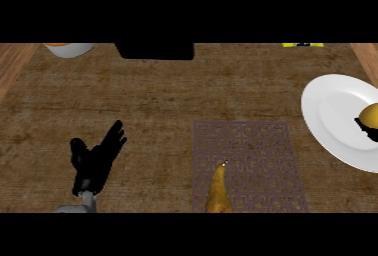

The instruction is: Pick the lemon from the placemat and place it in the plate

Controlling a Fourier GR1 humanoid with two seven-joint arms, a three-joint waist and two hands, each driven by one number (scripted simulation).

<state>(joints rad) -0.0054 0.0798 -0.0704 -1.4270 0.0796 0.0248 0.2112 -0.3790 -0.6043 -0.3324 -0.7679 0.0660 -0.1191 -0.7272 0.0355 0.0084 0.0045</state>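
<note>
No brand, label or writing can be read anywhere; the only candidate is a small yellow and black item (303, 44) at the far edge of the desk (148, 100), right of centre, too small to make out.

The lemon (370, 116) is a dull yellow rounded shape, cut off by the right edge of the view. It lies on the white plate (332, 115) at the far right of the desk, with black fingers (366, 131) of the right hand just under and against it. So little of that hand shows that I cannot tell whether it grips the fruit.

The left hand (94, 159) shows near the left, low in the view, fingers straight and spread, pointing away, holding nothing.

The placemat (247, 145) is a brownish rectangle with a lattice pattern, near the middle of the desk, close beside the plate. On its near part lies a long yellow-brown pointed thing (218, 192), its tip aimed away.

At the far edge stand a dark box-like object (155, 50) and, left of it, a pale bowl (69, 49) with an orange rim.
</note>
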